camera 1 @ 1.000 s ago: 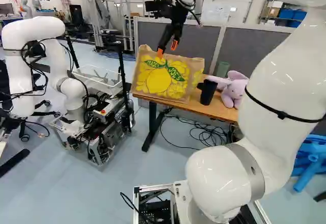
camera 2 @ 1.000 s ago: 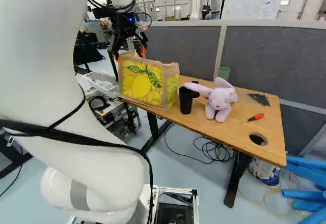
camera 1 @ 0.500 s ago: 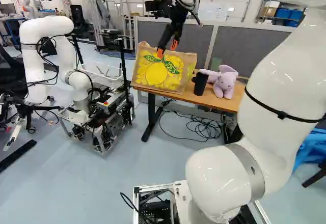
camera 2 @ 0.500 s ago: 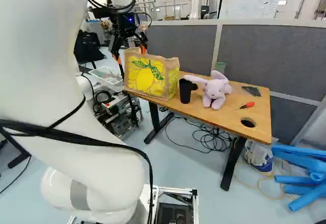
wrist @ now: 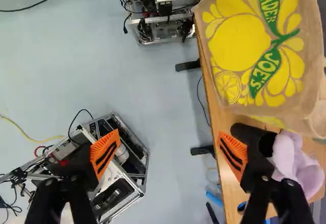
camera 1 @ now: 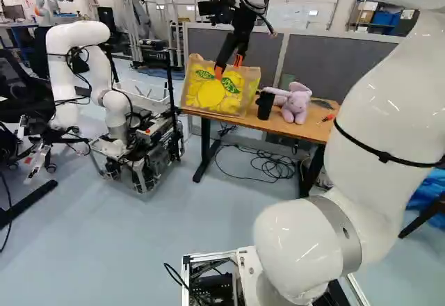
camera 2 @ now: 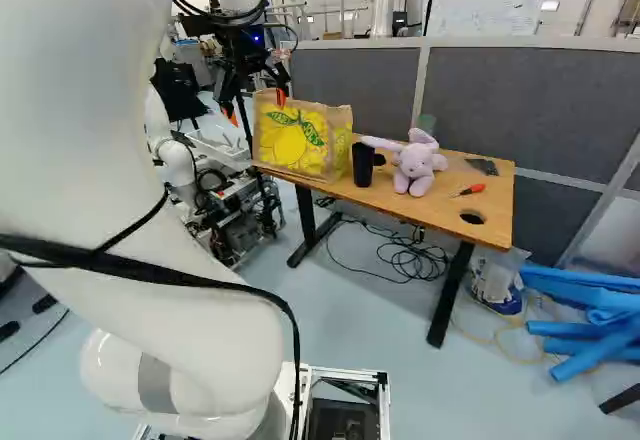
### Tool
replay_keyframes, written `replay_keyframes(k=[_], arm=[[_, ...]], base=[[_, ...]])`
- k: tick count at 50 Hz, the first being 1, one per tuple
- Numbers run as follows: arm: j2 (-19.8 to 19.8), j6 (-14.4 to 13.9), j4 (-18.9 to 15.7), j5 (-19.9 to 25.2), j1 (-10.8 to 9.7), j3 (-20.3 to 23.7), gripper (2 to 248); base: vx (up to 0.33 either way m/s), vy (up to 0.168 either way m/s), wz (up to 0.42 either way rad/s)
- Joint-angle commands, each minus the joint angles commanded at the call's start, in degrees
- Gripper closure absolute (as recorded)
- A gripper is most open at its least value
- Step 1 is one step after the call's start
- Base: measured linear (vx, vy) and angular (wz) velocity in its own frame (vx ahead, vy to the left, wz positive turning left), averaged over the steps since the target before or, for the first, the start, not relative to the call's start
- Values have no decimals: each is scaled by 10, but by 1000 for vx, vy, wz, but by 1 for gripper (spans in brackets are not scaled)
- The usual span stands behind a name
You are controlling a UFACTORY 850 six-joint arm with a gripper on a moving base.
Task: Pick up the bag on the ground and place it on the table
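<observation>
The yellow-and-brown bag (camera 1: pixel 215 94) stands upright on the left end of the wooden table (camera 1: pixel 306 129). My gripper (camera 1: pixel 228 67) appears in front of the bag's upper part in the left base view. In the wrist view the gripper (wrist: pixel 169 154) is open, its orange pads wide apart with floor, part of a metal-framed base and a table foot visible between them. There the bag (wrist: pixel 254 46) lies ahead of the fingers and off to one side, not between them. The bag's underside is hidden.
On the table are a black cup (camera 2: pixel 364 164), a pink plush rabbit (camera 2: pixel 415 165), a red-handled tool (camera 2: pixel 470 190) and a dark flat item (camera 2: pixel 483 166). Another robot (camera 1: pixel 104 104) stands left of the table. Grey partitions (camera 2: pixel 520 110) rise behind; blue tubes (camera 2: pixel 590 310) lie at the right.
The base has moved back and turned, so the table with its things looks smaller and farther off. The arm keeps its pose and the gripper stays open. The bag has not shifted on the table.
</observation>
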Motion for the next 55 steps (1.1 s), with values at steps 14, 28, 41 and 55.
replay_keyframes(k=[14, 28, 41, 55], arm=[[0, 0, 0, 0, 0, 0, 3], [0, 0, 0, 0, 0, 0, 3], [0, 0, 0, 0, 0, 0, 3], [1, 2, 0, 5, 0, 3, 3]], base=[[-213, -4, 3], [-16, -1, -1], [0, 0, 0], [0, 0, 0]])
